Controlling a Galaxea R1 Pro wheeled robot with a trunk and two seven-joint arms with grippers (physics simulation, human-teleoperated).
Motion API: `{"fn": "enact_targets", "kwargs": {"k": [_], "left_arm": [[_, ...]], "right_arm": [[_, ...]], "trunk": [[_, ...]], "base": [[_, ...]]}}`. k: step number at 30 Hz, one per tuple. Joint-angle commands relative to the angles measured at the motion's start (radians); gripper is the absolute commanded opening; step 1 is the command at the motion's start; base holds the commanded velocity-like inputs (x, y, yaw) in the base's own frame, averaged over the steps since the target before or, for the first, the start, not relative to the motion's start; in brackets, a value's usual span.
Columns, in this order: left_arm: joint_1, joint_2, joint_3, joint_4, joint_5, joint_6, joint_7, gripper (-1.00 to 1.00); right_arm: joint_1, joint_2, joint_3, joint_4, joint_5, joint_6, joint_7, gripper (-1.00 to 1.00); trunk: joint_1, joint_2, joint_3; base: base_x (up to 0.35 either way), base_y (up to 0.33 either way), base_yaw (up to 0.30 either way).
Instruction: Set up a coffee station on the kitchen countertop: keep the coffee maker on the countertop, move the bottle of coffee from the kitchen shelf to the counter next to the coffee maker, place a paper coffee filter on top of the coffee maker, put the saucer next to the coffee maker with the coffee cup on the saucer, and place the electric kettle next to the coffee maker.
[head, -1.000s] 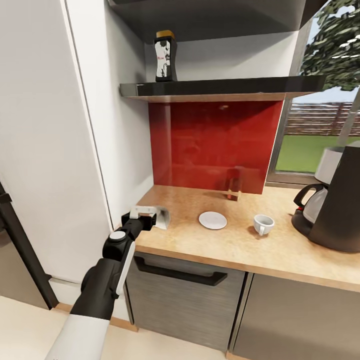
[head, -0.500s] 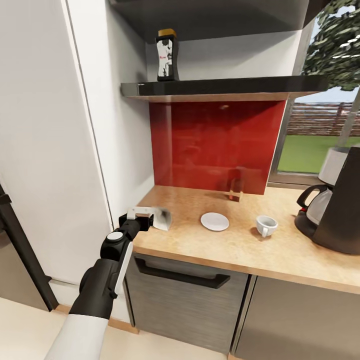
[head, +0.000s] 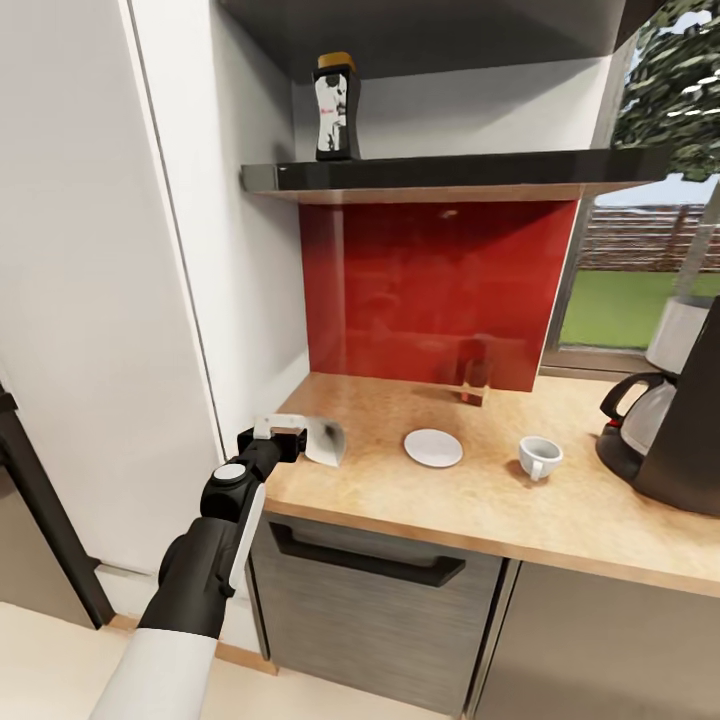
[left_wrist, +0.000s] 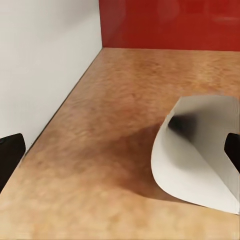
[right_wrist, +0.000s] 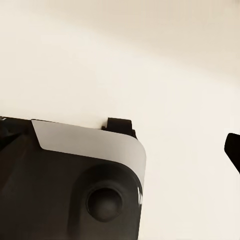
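The coffee bottle (head: 336, 106), dark with a tan cap, stands on the black shelf (head: 440, 176). On the wooden countertop (head: 470, 500) lie the white paper filter (head: 326, 441), the white saucer (head: 433, 447) and the white cup (head: 540, 457), set apart from each other. The black coffee maker (head: 690, 430) with its glass carafe (head: 640, 415) stands at the far right. My left gripper (head: 283, 431) hovers open at the counter's left front corner, just short of the filter (left_wrist: 200, 155); one fingertip (left_wrist: 233, 150) is beside the paper's edge. My right gripper (right_wrist: 120, 150) hangs over the floor.
A white wall (head: 150, 250) borders the counter's left end, with a red backsplash (head: 435, 285) behind. Drawers with a black handle (head: 365, 560) lie under the counter. The coffee maker's white filter holder sits above the carafe. The robot's dark base (right_wrist: 65, 190) is below the right wrist.
The whole picture has drifted a little right, so the camera moved. The left gripper stays open beside the filter, and nothing on the counter has moved.
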Motion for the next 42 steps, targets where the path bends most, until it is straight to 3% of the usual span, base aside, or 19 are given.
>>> {"fn": "enact_targets", "kwargs": {"k": [1, 22, 25, 29, 30, 38, 42], "left_arm": [[-0.001, 0.000, -0.001, -0.001, -0.005, 0.005, 0.002, 1.00], [-0.001, 0.000, -0.001, 0.001, -0.006, 0.004, 0.002, 1.00], [-0.001, 0.000, -0.002, 0.034, -0.005, 0.001, 0.002, 1.00], [-0.001, 0.000, -0.001, 0.089, -0.004, -0.055, 0.002, 1.00], [-0.001, 0.000, -0.002, 0.121, -0.004, -0.100, 0.002, 1.00], [-0.001, 0.000, -0.003, 0.144, -0.004, -0.129, 0.003, 1.00], [0.002, 0.000, -0.001, 0.139, 0.013, -0.133, 0.001, 1.00]], "right_arm": [[0.000, 0.000, 0.006, 0.001, 0.001, -0.003, 0.000, 1.00], [0.000, 0.000, 0.035, 0.002, 0.001, -0.003, 0.000, 1.00], [0.001, 0.000, 0.037, 0.002, 0.001, -0.003, 0.000, 1.00], [0.001, 0.000, 0.038, 0.002, 0.001, -0.003, 0.000, 1.00], [0.001, 0.000, 0.038, 0.002, 0.001, -0.003, 0.000, 1.00], [0.001, 0.000, 0.038, 0.002, 0.001, -0.003, 0.000, 1.00], [-0.002, -0.002, 0.041, -0.001, 0.002, -0.003, 0.000, 1.00]], "trunk": [[0.000, -0.001, -0.001], [0.000, -0.001, -0.001], [0.000, -0.001, -0.001], [0.000, -0.001, -0.001], [0.000, -0.001, -0.001], [0.000, -0.001, -0.001], [0.000, -0.001, -0.001]], "base": [[0.095, 0.001, 0.000], [0.087, 0.000, 0.000], [0.011, 0.000, 0.000], [0.003, 0.000, 0.000], [0.000, 0.000, 0.000], [0.000, 0.000, 0.000], [0.000, 0.000, 0.000]]}}
